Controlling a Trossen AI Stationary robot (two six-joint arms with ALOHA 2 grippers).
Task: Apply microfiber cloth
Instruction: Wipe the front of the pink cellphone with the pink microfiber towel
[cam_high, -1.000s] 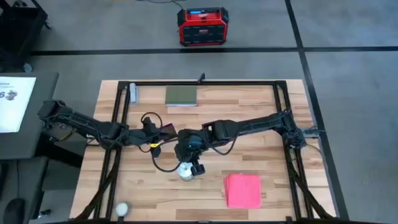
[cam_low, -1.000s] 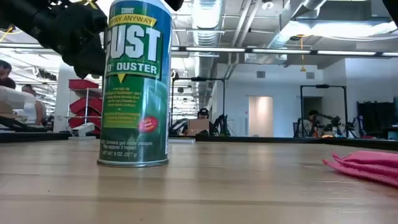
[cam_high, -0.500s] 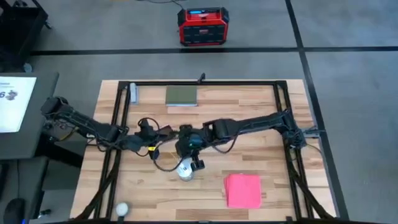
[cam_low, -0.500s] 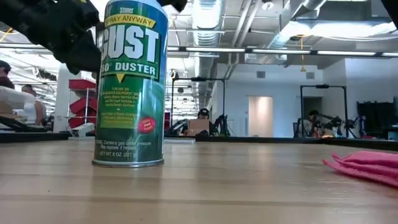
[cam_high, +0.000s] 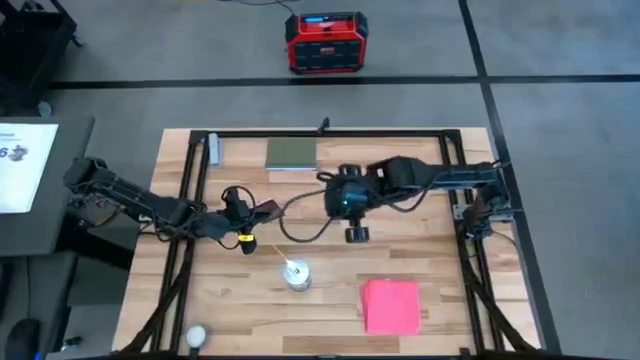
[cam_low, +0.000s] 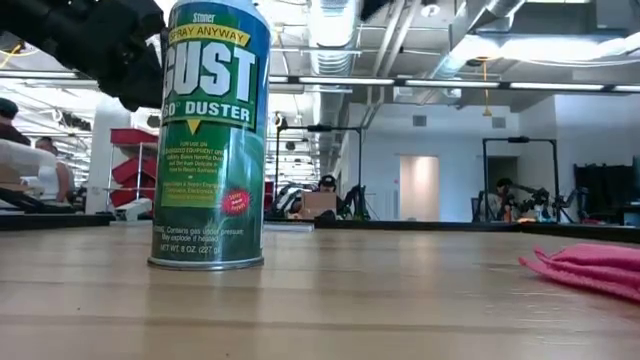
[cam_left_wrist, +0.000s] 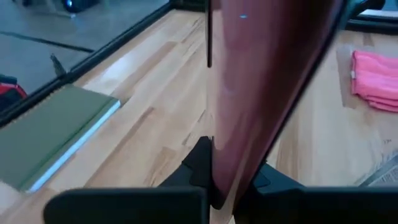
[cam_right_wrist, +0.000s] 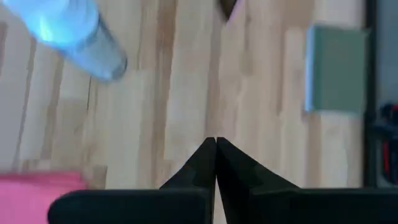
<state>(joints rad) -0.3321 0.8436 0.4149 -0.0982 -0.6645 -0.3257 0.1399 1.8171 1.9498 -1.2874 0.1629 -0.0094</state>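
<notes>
- The left arm reaches in from the table's left edge, stretched low and almost level across the wood towards the middle. Its left gripper (cam_high: 262, 211) is clamped on a slim phone (cam_left_wrist: 261, 93), which the left wrist view shows standing on edge between the fingers, pink-red face towards the camera.
- One small white ball (cam_high: 197, 336) lies near the front left corner of the table (cam_high: 420, 195), well apart from everything else.
- One short grey bar (cam_high: 215, 150) lies at the back left, and just to its right one dark green pad (cam_high: 291, 153) lies flat against the back rail.
- One green duster can (cam_low: 210, 135) stands upright on the wood in front of the left gripper, apart from both grippers. It is the only container in view, and its contents cannot be seen.
- The right arm comes in from the right edge, stretched nearly straight and level across the wood towards the centre. The right gripper (cam_high: 356, 233) hangs above bare wood to the right of the can and behind the cloth. Its fingers (cam_right_wrist: 200, 165) are pressed together with nothing between them.
- One microfiber cloth (cam_high: 391, 306), pinkish-red and folded into a square, lies flat at the front of the table, right of the can and forward of the right gripper, touched by neither arm.
</notes>
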